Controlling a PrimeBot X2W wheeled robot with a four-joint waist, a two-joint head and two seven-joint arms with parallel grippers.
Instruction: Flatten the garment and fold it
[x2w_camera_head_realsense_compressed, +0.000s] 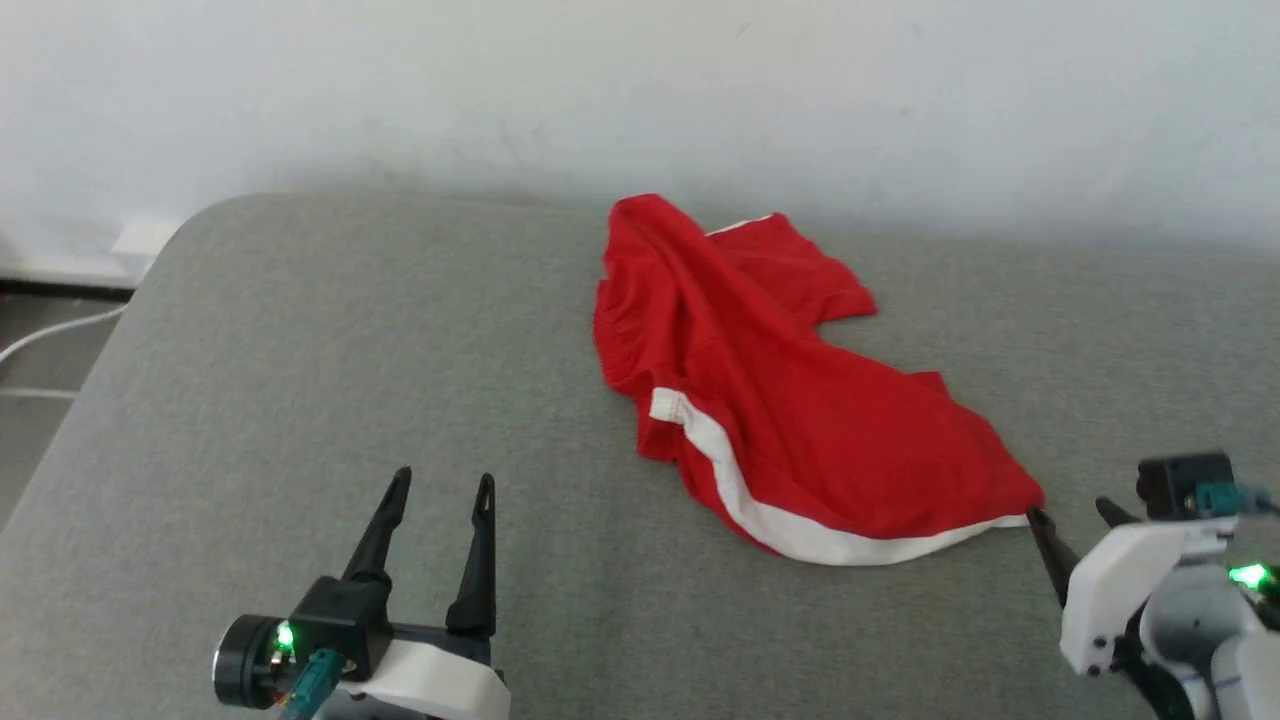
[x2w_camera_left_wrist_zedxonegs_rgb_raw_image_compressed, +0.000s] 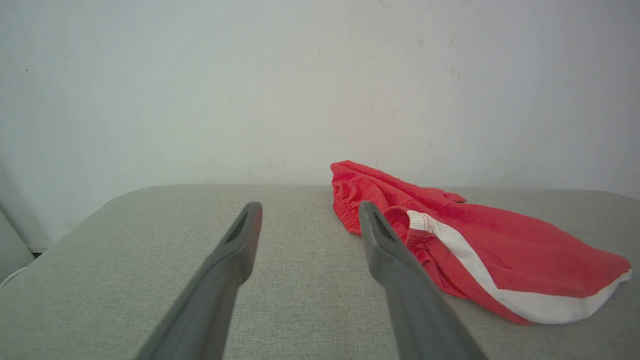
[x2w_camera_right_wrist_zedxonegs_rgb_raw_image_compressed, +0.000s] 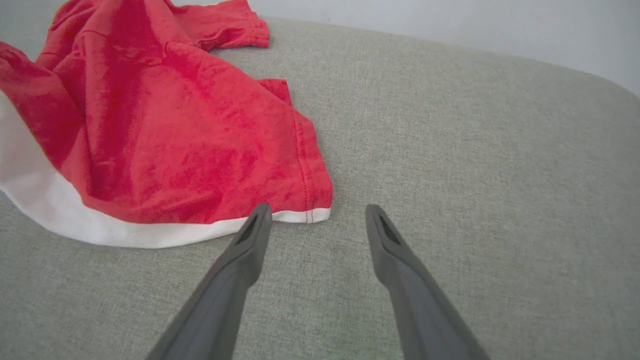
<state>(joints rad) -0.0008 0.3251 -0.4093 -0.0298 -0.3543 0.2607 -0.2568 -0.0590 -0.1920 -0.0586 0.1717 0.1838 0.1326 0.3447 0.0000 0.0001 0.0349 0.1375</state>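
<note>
The garment (x2w_camera_head_realsense_compressed: 780, 400), bright red shorts with white stripe and hem trim, lies crumpled on the grey padded table (x2w_camera_head_realsense_compressed: 300, 380), right of centre. My left gripper (x2w_camera_head_realsense_compressed: 443, 485) stands open at the lower left, well clear of the cloth, nothing between its fingers. In the left wrist view the garment (x2w_camera_left_wrist_zedxonegs_rgb_raw_image_compressed: 490, 250) lies to the right beyond my left gripper (x2w_camera_left_wrist_zedxonegs_rgb_raw_image_compressed: 310, 210). My right gripper (x2w_camera_head_realsense_compressed: 1070, 512) is open at the lower right, its tips just short of the white hem corner. In the right wrist view the right gripper (x2w_camera_right_wrist_zedxonegs_rgb_raw_image_compressed: 317, 212) points at that corner of the garment (x2w_camera_right_wrist_zedxonegs_rgb_raw_image_compressed: 165, 135).
A pale wall (x2w_camera_head_realsense_compressed: 640, 90) runs behind the table's far edge. At the far left, floor and a white cable (x2w_camera_head_realsense_compressed: 50, 335) lie beyond the table's rounded corner. Bare grey surface spreads left of the garment.
</note>
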